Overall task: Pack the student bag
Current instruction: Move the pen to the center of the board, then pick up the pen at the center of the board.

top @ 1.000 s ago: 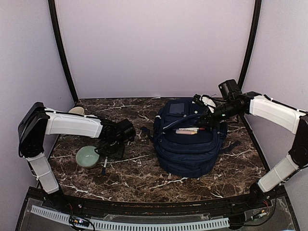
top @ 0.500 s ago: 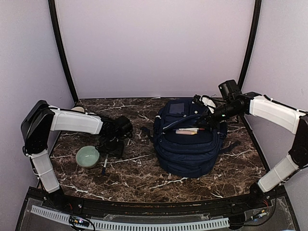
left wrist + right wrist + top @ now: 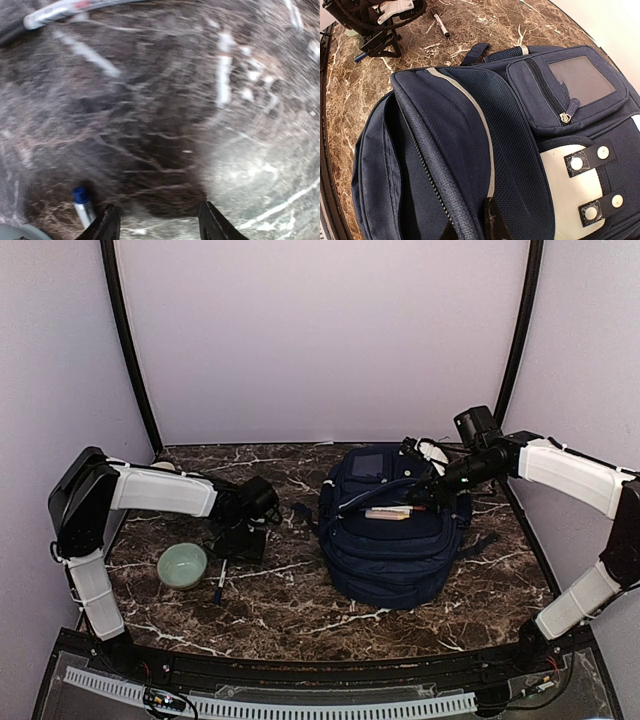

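Note:
The student bag point(image 3: 390, 540), navy with a thin pale stripe, lies on the marble table at centre right. Its main compartment gapes open and a few pens point(image 3: 390, 512) show in the opening. My right gripper point(image 3: 470, 227) is shut on the zipper edge of the bag's flap point(image 3: 455, 125), holding it up, as the top view also shows point(image 3: 428, 480). Over bare marble left of the bag hovers my left gripper point(image 3: 159, 225), open, nothing between its fingers point(image 3: 107, 225). A blue-capped pen point(image 3: 82, 205) lies just outside its left finger.
A pale green bowl point(image 3: 182, 565) sits at the left of the table, with a pen point(image 3: 220, 580) lying right of it. Another pen point(image 3: 440, 24) lies farther back. A cream cup point(image 3: 160, 468) stands at the far-left corner. Black frame posts flank the table.
My left arm has shifted a little to the right and away from the bowl, which now shows in full. Its jaws have narrowed slightly. The right arm and the bag have not moved.

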You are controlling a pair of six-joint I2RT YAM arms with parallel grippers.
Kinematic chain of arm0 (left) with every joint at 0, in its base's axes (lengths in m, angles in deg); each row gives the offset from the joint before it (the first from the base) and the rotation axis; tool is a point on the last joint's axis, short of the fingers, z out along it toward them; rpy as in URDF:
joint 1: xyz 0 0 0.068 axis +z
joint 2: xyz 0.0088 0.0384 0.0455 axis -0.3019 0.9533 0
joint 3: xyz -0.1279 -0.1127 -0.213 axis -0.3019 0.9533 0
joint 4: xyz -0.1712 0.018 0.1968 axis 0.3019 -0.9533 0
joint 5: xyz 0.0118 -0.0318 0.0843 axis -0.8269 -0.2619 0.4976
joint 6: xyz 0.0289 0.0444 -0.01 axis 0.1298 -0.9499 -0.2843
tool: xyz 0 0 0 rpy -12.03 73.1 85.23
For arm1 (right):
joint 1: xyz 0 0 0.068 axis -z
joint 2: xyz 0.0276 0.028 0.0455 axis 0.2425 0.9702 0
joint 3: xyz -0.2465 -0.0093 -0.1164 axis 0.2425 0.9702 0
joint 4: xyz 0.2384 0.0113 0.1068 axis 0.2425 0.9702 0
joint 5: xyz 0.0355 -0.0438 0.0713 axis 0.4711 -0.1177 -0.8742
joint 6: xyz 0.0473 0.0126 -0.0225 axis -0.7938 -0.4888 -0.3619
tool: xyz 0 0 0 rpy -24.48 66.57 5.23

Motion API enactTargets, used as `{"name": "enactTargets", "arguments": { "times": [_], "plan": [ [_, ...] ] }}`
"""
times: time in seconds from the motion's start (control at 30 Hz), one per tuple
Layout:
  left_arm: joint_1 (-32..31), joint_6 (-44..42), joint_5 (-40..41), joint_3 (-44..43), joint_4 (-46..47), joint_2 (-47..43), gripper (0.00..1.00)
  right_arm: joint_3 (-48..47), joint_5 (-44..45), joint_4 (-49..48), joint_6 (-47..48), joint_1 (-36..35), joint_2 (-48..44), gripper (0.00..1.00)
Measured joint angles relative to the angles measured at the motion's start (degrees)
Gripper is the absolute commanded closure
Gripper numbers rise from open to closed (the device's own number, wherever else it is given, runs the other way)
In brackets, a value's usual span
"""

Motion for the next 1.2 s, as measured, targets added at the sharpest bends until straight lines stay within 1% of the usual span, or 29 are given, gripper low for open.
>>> {"name": "enactTargets", "arguments": {
  "times": [0.1,0.2,0.23,0.33,0.43,0.6,0.8,0.93,1.13,1.2],
  "plan": [
    [-0.4,-0.5,-3.3,0.2,2.1,0.0,0.51,0.0,0.0,0.0,0.0,0.0,0.0,1.00],
    [-2.3,-1.8,-4.3,0.2,3.9,-0.3,0.50,0.0,0.0,0.0,0.1,0.0,0.0,1.00],
    [-3.2,-2.0,-4.1,0.1,3.8,-0.6,0.48,0.0,0.0,0.0,0.1,0.0,0.0,1.00],
    [-5.2,-2.4,-2.6,-1.0,2.6,-1.5,0.43,0.0,0.0,0.1,0.2,0.0,0.0,1.00],
    [-5.1,-1.8,0.7,-1.8,0.4,-1.9,0.40,0.0,0.0,0.1,0.3,0.0,0.0,1.00],
    [-3.2,0.0,4.7,-1.7,-3.4,-1.9,0.39,0.0,-0.1,0.2,0.3,0.0,0.0,1.00],
    [-2.4,1.8,5.9,-1.0,-5.2,-1.9,0.39,0.0,-0.2,0.2,0.5,0.0,0.0,1.00],
    [-2.4,2.4,5.2,-0.1,-5.2,-1.9,0.42,0.0,-0.2,0.2,0.5,0.0,0.0,1.00],
    [-2.4,3.4,2.2,2.3,-4.9,-1.9,0.50,0.0,-0.2,0.3,0.9,0.0,0.0,1.00],
    [-2.4,3.7,1.5,2.6,-4.4,-2.1,0.55,0.0,-0.2,0.3,1.0,0.0,0.0,1.00]
  ]
}}
